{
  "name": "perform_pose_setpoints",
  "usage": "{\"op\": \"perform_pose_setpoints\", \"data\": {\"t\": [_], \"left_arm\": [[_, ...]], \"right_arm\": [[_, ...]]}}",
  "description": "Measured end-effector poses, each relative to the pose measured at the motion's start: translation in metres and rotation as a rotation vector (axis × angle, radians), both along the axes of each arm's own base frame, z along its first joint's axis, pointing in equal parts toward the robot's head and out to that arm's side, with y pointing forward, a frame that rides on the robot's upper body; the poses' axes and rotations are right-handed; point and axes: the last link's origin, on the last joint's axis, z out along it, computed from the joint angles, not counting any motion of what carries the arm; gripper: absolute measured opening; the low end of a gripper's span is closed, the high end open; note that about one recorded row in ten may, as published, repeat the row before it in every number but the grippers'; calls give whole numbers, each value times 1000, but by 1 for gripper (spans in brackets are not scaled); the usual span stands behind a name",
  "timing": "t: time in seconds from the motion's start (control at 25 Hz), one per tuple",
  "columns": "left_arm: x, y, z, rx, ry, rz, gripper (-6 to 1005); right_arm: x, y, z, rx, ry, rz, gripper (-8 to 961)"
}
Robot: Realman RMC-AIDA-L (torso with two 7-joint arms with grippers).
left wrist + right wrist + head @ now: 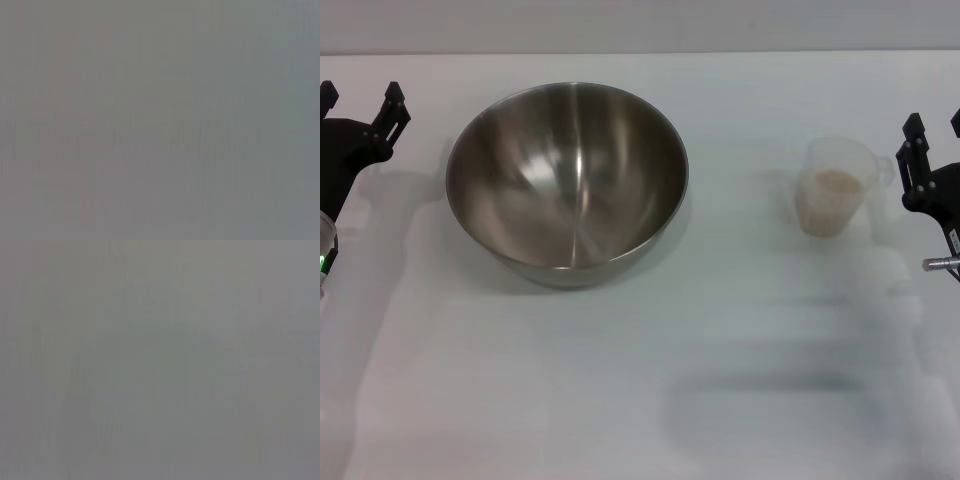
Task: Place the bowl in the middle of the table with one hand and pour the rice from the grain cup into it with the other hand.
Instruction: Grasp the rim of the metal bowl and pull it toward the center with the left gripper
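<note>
Nothing is done yet. On the white tabletop the stainless-steel bowl sits left of centre, empty. The grain cup stands upright well to its right, rice inside. The left tool and right tool hover at the edges, released, holding nothing.

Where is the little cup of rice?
In the head view the grain cup stands on the table's right side, just beside the right gripper, well apart from the bowl.
</note>
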Motion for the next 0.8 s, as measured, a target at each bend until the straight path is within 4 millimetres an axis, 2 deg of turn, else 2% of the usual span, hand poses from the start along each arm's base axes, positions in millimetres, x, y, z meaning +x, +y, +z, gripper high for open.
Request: {"op": "perform_pose_setpoints", "data": {"t": [0.8], "left_arm": [[2,1,0,1,-7,-5,803]], "right_arm": [[-1,0,-1,-1,4,0,482]]}}
